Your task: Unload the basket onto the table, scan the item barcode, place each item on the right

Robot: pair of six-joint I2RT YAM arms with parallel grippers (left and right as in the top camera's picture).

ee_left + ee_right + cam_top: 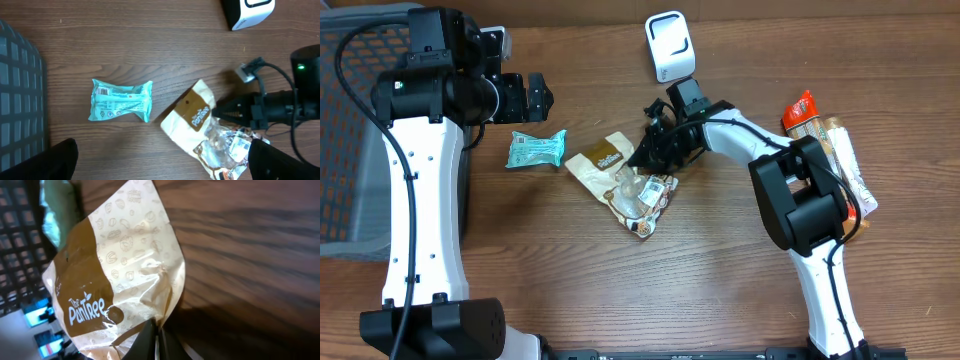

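The snack bag (608,165) lies on the wooden table (720,290), near its middle and in front of the white scanner (669,46), which stands at the far edge. The bag is brown and cream, with a clear part where the food inside shows. The right gripper (642,153) reaches down to the bag's right side. In the right wrist view its fingers (150,341) are pressed together on the thin edge of the bag (120,275) — they pinch the wrapper itself. The bag rests crumpled on the wood.

The left gripper (532,95) hangs above the table at the left, with its jaws spread wide and nothing between them. Below it lies a teal packet (120,100), flat on the table, just beside the snack bag but apart from it. A grey basket (342,140) stands at the left edge. At the right side, well apart from the bag, an orange packet (799,111) lies with some other wrappers — partly hidden by the right arm.
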